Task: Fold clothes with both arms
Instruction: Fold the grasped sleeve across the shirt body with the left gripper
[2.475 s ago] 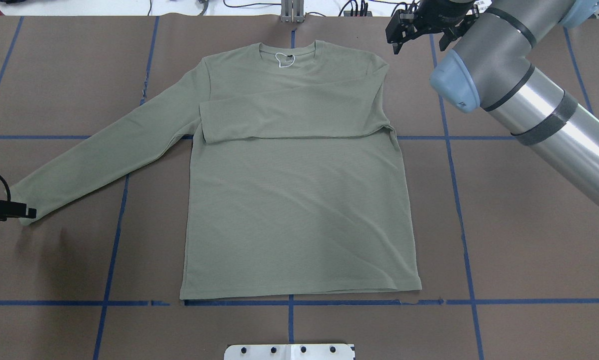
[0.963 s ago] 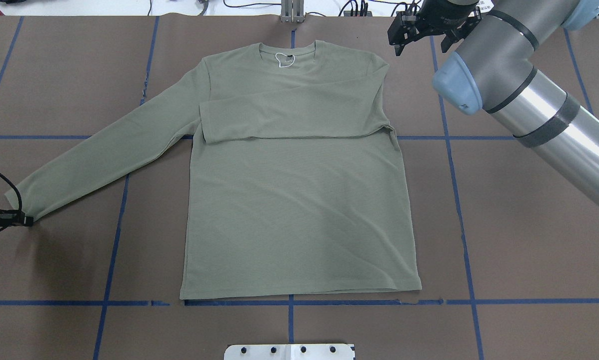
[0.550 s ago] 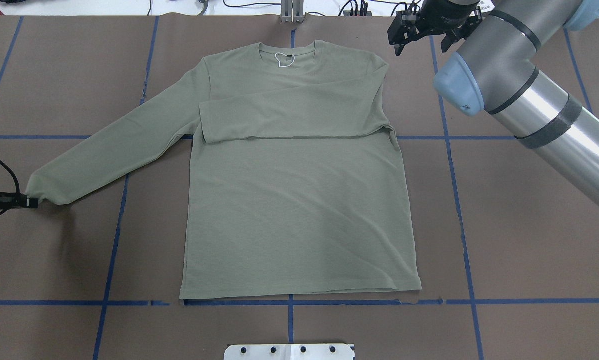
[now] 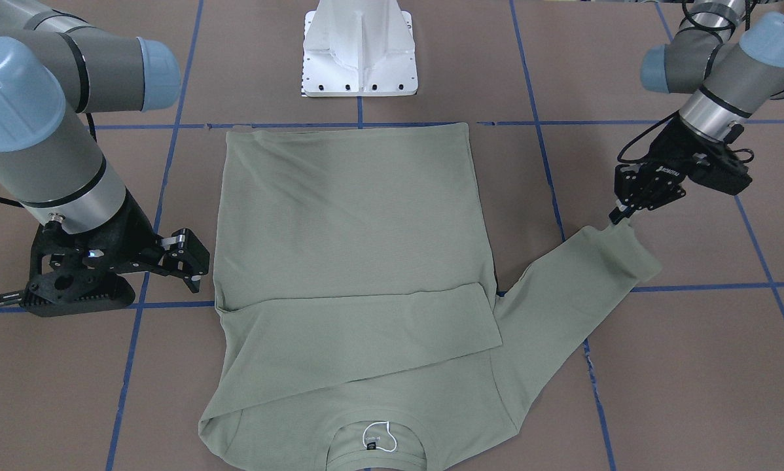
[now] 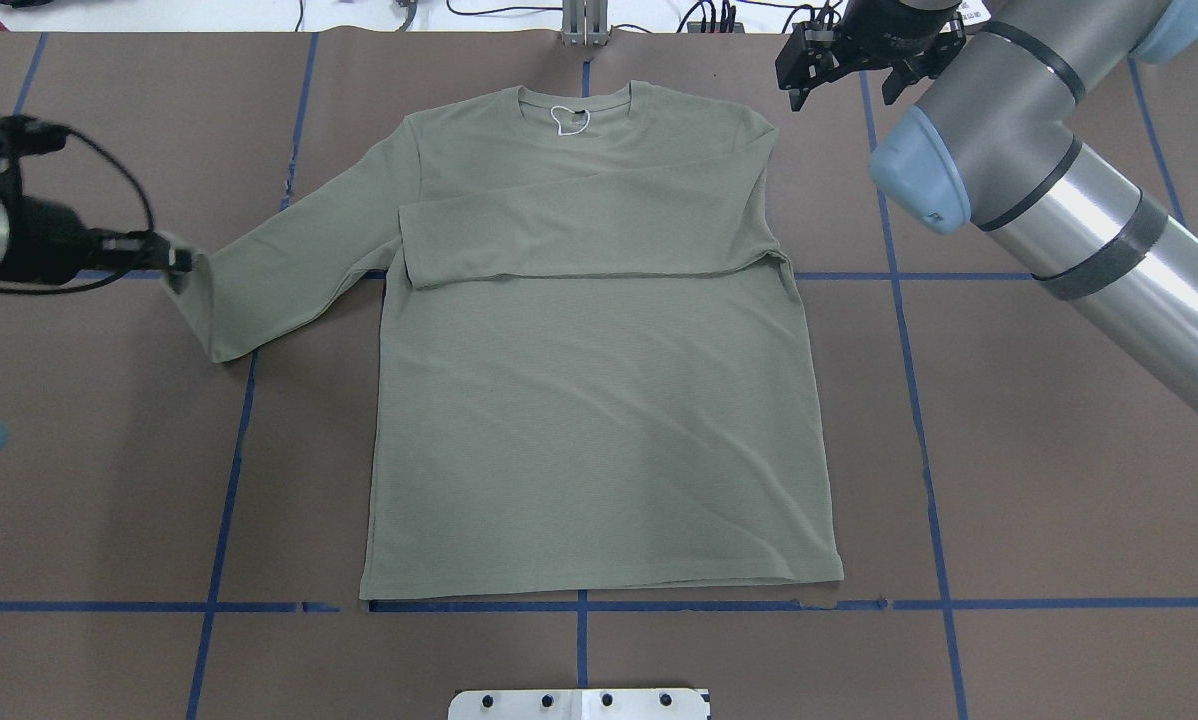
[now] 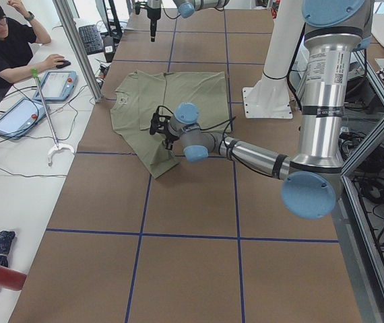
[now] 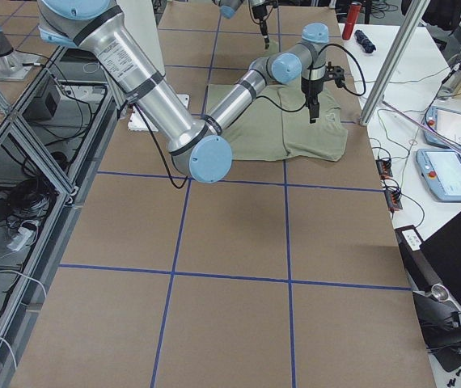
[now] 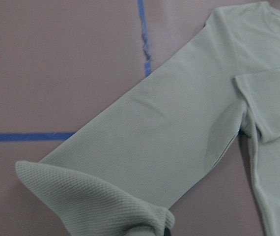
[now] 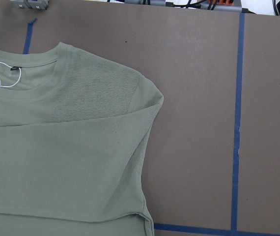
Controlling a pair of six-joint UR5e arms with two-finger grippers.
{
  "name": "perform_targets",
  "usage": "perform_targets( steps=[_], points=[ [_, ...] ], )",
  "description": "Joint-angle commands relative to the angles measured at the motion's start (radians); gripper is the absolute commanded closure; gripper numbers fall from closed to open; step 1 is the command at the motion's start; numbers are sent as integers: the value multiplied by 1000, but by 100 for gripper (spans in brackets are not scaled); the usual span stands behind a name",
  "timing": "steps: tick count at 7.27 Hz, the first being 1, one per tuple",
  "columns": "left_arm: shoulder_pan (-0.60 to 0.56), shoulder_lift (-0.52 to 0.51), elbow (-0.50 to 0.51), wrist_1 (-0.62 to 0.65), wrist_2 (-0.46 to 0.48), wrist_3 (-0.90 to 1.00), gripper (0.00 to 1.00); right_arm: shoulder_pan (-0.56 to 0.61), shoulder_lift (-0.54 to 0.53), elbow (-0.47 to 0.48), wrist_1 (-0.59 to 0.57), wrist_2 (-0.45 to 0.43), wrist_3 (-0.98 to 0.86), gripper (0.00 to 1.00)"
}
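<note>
On the brown, blue-taped table (image 4: 693, 366), the sage-green long-sleeved shirt (image 4: 346, 216) lies flat with one sleeve folded across its chest; the left gripper (image 4: 618, 214) is closed on the other sleeve's cuff (image 4: 627, 252), lifting it, probably to fold it over likewise, while the right gripper (image 4: 192, 260) hovers beside the shoulder, spread and empty.

Left arm (image 4: 735, 72) and right arm (image 5: 1089, 225) — grey-and-silver tubes, light-blue joint caps (image 5: 914, 165), several dark straps (image 5: 1094, 250) — ending in black fingers (image 4: 197, 256).
</note>
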Motion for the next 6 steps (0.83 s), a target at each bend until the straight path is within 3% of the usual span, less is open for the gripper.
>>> perform_targets(
  steps=[1, 2, 4, 6],
  points=[
    [-2, -336, 47, 349, 24, -4, 100, 0, 0, 1, 0, 0, 0, 0],
    [0, -456, 103, 402, 24, -13, 100, 2, -2, 6, 0, -2, 0, 0],
    [16, -700, 319, 394, 52, -65, 100, 5, -8, 6, 0, 2, -5, 0],
    [116, -853, 432, 386, 128, -83, 100, 47, -24, 12, -2, 24, -18, 0]
  ],
)
